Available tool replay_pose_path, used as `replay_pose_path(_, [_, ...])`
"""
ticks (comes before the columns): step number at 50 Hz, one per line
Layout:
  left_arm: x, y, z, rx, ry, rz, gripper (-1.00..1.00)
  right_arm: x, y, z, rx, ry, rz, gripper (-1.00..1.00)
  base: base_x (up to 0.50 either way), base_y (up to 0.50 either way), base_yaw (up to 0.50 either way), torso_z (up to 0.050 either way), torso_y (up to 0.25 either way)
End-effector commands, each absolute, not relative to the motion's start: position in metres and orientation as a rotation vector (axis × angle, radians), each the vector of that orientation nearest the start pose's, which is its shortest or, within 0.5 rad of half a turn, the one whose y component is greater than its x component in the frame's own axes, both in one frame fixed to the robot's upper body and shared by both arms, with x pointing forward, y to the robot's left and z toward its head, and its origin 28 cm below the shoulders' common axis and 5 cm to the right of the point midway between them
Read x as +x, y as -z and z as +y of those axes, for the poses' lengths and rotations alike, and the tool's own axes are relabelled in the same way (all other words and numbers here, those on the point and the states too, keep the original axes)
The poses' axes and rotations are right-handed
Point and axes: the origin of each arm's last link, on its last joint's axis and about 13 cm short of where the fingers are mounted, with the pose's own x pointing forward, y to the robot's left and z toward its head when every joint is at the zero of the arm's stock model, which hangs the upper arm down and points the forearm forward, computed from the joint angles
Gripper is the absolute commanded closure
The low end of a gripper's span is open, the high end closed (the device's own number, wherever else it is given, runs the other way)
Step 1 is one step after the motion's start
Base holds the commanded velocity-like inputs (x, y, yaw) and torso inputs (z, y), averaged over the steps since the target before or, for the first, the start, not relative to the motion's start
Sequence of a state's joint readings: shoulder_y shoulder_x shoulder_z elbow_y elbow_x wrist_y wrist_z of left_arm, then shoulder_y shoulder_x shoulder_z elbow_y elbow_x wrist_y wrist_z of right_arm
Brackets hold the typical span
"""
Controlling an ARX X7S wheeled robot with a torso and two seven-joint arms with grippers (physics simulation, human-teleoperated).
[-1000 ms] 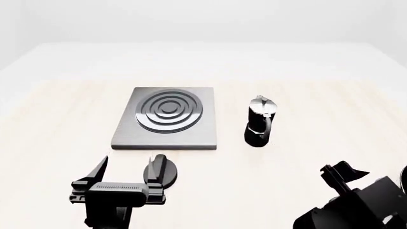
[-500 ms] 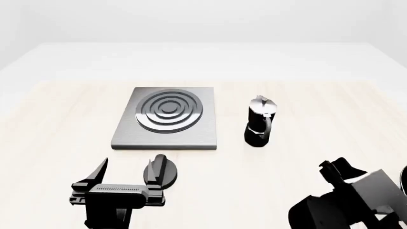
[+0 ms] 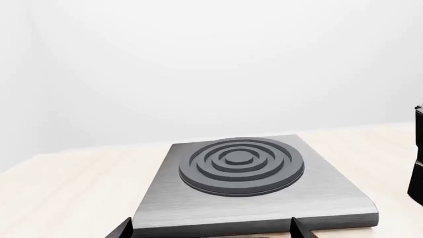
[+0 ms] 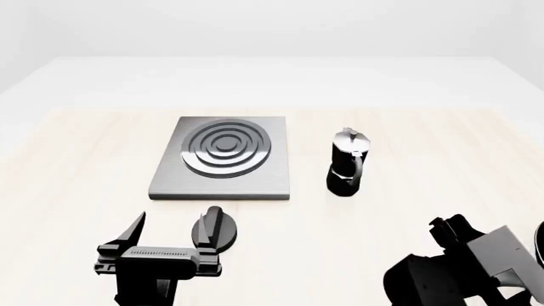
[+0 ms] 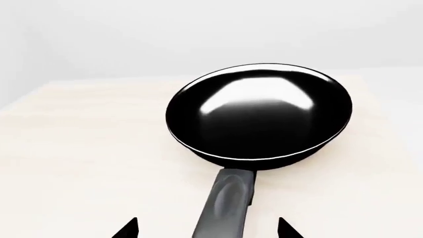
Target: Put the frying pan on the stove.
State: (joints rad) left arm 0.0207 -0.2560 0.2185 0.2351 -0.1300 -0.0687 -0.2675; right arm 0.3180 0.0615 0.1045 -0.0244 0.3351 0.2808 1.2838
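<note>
On the table near the right edge | right gripper [image 5: 208,229] lower than a second ago, fingers wide around frying pan [image 5: 259,113] handle, not gripping | stove [image 4: 223,157] bare, well apart | left gripper [image 4: 167,234] wide, idle

Frying pan [image 5: 259,111]: round, shallow, glossy black inside, long dark grey handle, sitting upright on the pale bench. Stove [image 4: 223,157]: flat square dark grey plate, raised concentric black rings, nothing on it.
</note>
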Motion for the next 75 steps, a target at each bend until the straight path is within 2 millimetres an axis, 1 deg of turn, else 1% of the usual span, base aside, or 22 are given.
replay_pose_path(1, [0.202, -0.048, 0.214, 0.09, -0.012, -0.11, -1.0, 0.285, -0.075, -0.124, 0.316, 1.321, 0.147, -1.0, 0.0, 0.0, 0.0, 0.0, 0.0])
replay_pose_path(11, [0.201, -0.046, 0.215, 0.09, -0.01, -0.108, -1.0, 0.287, -0.069, -0.126, 0.344, 1.326, 0.195, -1.0, 0.0, 0.0, 0.0, 0.0, 0.0])
replay_pose_path(22, [0.201, -0.048, 0.213, 0.095, -0.004, -0.109, -1.0, 0.294, -0.071, -0.126, 0.357, 1.327, 0.213, -1.0, 0.0, 0.0, 0.0, 0.0, 0.0])
replay_pose_path(37, [0.201, -0.045, 0.214, 0.098, -0.007, -0.103, -1.0, 0.299, -0.065, -0.125, 0.388, 1.337, 0.244, -1.0, 0.0, 0.0, 0.0, 0.0, 0.0])
replay_pose_path(53, [0.2, -0.043, 0.215, 0.099, -0.008, -0.1, -1.0, 0.299, -0.058, -0.128, 0.372, 1.366, 0.255, -1.0, 0.0, 0.0, 0.0, 0.0, 0.0])
replay_pose_path(54, [0.201, -0.043, 0.215, 0.098, -0.008, -0.1, -1.0, 0.299, -0.058, -0.128, 0.374, 1.367, 0.254, 1.0, 0.0, 0.0, 0.0, 0.0, 0.0])
replay_pose_path(64, [0.201, -0.043, 0.214, 0.1, -0.008, -0.099, -1.0, 0.3, -0.057, -0.128, 0.359, 1.357, 0.251, 1.0, 0.0, 0.0, 0.0, 0.0, 0.0])
replay_pose_path(71, [0.202, -0.045, 0.213, 0.102, -0.004, -0.104, -1.0, 0.298, -0.063, -0.129, 0.355, 1.354, 0.231, 1.0, 0.0, 0.0, 0.0, 0.0, 0.0])
replay_pose_path(75, [0.202, -0.045, 0.213, 0.105, -0.003, -0.104, -1.0, 0.296, -0.063, -0.129, 0.347, 1.352, 0.222, 1.0, 0.0, 0.0, 0.0, 0.0, 0.0])
